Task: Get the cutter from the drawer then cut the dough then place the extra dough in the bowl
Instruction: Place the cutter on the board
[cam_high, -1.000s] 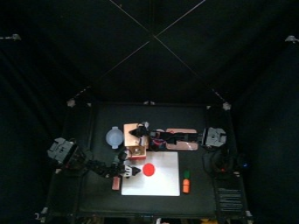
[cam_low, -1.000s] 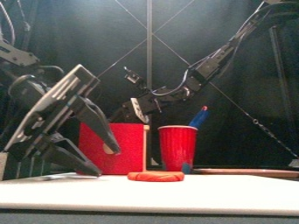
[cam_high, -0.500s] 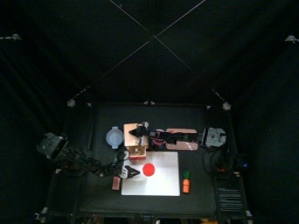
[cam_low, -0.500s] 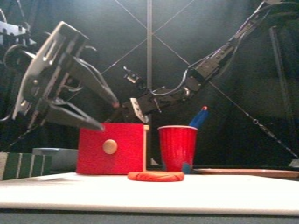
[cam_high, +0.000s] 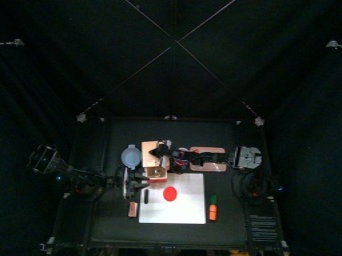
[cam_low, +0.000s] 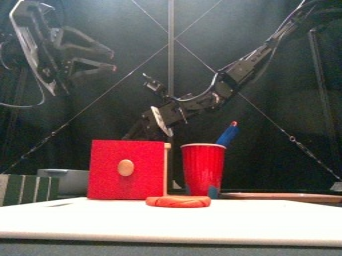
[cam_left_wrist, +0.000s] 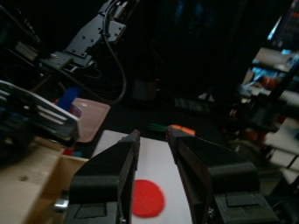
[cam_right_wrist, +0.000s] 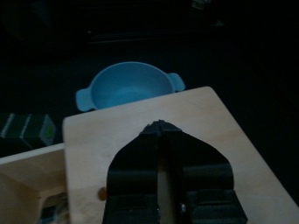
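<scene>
Front view: left hand (cam_low: 104, 52) is hovering released, high beside the wooden box (cam_low: 130, 170); right hand (cam_right_wrist: 163, 128) is hanging clenched over that box.

Showed pale, matt bare wood on the box (cam_right_wrist: 93, 149) and a matt red surface on its drawer front (cam_low: 128, 170), lower left of the frame. Gleamed as glossy plastic on the red cup (cam_low: 203, 168); looked dull and soft in the dough (cam_low: 178, 201).

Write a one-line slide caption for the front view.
Flat red dough disc lies before the red-fronted wooden box and red cup; left gripper hangs high, open.
</scene>
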